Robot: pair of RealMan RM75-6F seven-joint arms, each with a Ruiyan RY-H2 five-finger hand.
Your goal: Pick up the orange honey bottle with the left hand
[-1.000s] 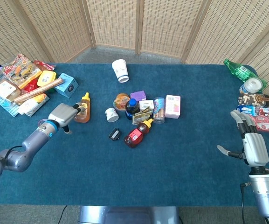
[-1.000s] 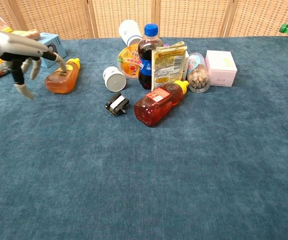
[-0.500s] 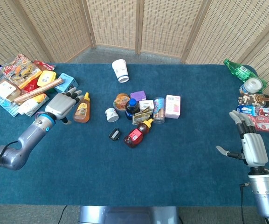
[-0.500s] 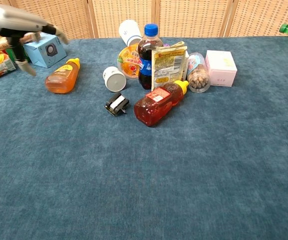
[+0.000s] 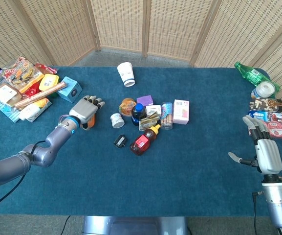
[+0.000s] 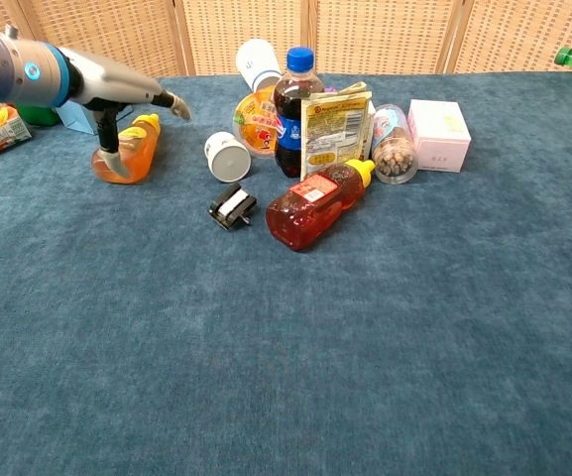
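Observation:
The orange honey bottle [image 6: 132, 159] lies on its side on the blue tablecloth, its yellow cap pointing to the back. My left hand [image 6: 117, 87] hovers palm down just over it, fingers stretched towards the right and thumb hanging in front of the bottle. It grips nothing. From the head view, the left hand [image 5: 85, 109] covers most of the bottle [image 5: 89, 123]. My right hand [image 5: 266, 152] is open near the table's right edge, far from the bottle, and appears only in the head view.
A cluster sits right of the bottle: small white cup [image 6: 228, 157], black clip [image 6: 232, 206], red honey bottle [image 6: 310, 203], cola bottle [image 6: 293, 109], packets and a pink box [image 6: 439, 134]. A blue box [image 5: 70, 88] and snack pile [image 5: 23, 85] lie behind-left.
My left hand has moved from the bottle's left side and swung right, now spread over the bottle. The bottle and the right hand have not moved.

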